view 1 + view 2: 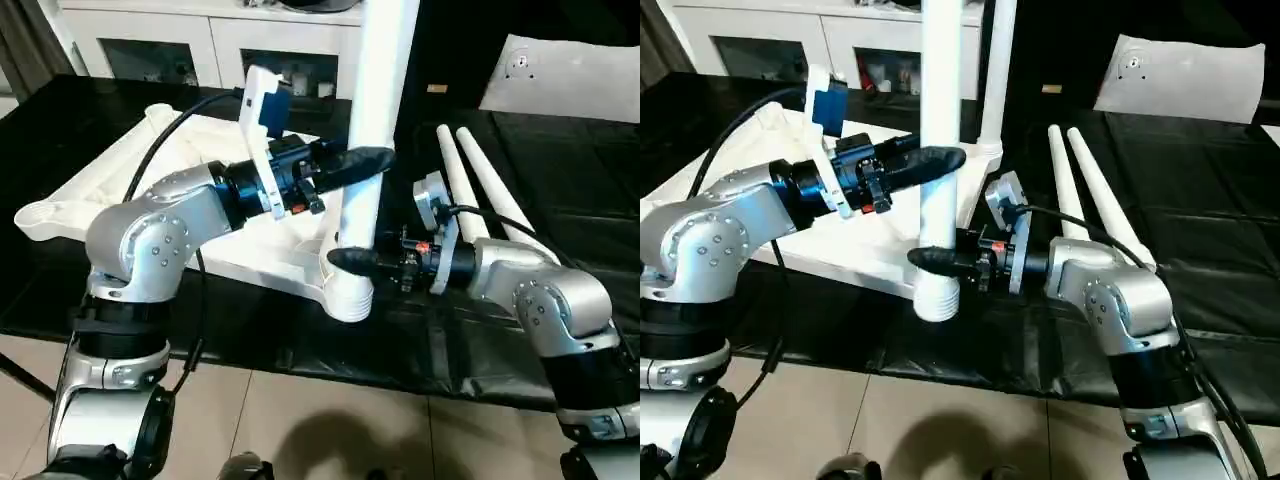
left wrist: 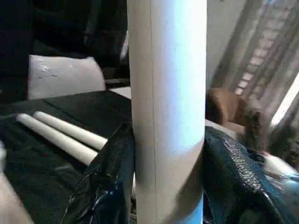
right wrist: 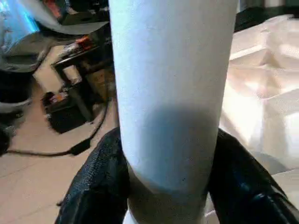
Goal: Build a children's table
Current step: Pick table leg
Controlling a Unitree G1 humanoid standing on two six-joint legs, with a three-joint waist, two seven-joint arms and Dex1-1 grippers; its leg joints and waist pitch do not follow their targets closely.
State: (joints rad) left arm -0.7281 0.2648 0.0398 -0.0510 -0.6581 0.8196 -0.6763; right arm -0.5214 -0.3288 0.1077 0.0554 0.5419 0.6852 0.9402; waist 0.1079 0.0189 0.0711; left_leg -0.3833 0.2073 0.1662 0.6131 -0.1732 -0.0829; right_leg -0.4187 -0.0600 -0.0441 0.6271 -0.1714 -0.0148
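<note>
While both pairs of black fingers are closed on the same long tapered white plastic tube leg (image 1: 375,120), the left gripper (image 1: 362,163) clamps it higher up and the right gripper (image 1: 352,262) lower down, near its ribbed foot; two holds at different heights probably keep the leg upright and stop it tipping. That foot is held in the air by the near edge of the large white plastic table top (image 1: 180,170), which lies ribbed underside up on the black-covered work surface (image 1: 560,170), so the sockets face upward to take legs. Judging by this, the leg is still to be seated. Two more white tube legs (image 1: 480,190) lie side by side just beyond the right arm.
</note>
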